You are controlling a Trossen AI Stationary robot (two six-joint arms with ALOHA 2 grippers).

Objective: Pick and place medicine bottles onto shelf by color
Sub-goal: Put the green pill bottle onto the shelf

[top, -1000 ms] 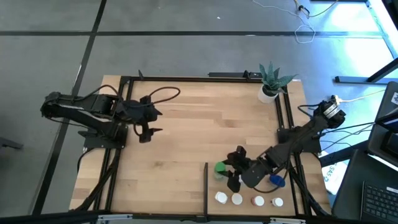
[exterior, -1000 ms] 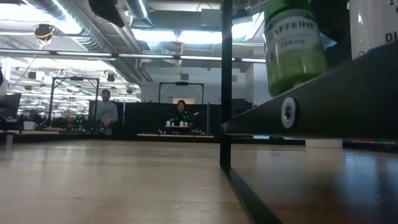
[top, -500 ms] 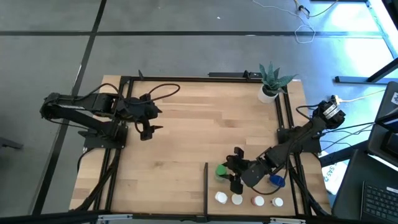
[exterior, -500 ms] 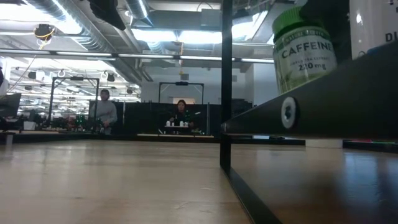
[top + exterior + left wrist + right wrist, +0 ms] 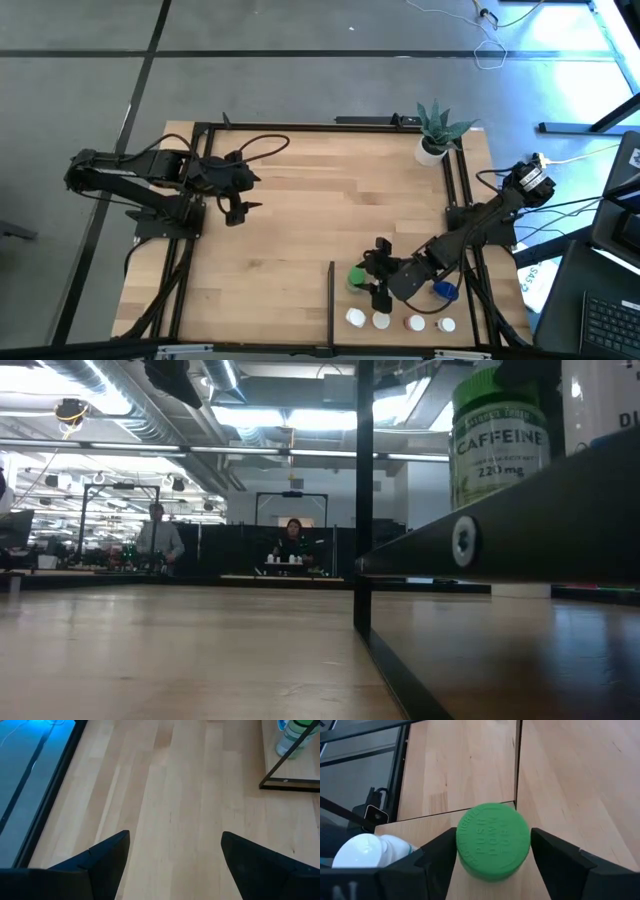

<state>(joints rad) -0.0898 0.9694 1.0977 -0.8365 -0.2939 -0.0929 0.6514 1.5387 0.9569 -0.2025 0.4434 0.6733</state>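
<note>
**Clerk:** Item one, your right claw?

**Robot:** My right gripper (image 5: 374, 277) sits near the front of the table, just right of the thin black divider bar (image 5: 331, 292). Its fingers (image 5: 560, 862) are part open on either side of the green bottle (image 5: 492, 841); in the right wrist view the round green cap fills the gap between them. In the low view that bottle (image 5: 500, 432) shows a "CAFFEINE" label and stands upright above a black frame rail (image 5: 500, 530).

**Clerk:** Item two, remaining bottles?

**Robot:** A row of four small bottles at the front edge of the light wood shelf (image 5: 300, 200), right of the divider: two white-capped bottles (image 5: 367, 319), then an orange-bodied one (image 5: 415, 323), then another white-capped one (image 5: 447, 324). A blue bottle (image 5: 445, 291) lies just behind the row, beside my right arm. One white cap (image 5: 362, 851) shows close to the green bottle in the right wrist view.

**Clerk:** Item three, left claw?

**Robot:** My left gripper (image 5: 236, 207) hangs over the left side of the table, well apart from the bottles, fingers (image 5: 100, 862) spread and holding nothing.

**Clerk:** Sundries?

**Robot:** One potted plant (image 5: 437, 130), far right corner.
</note>
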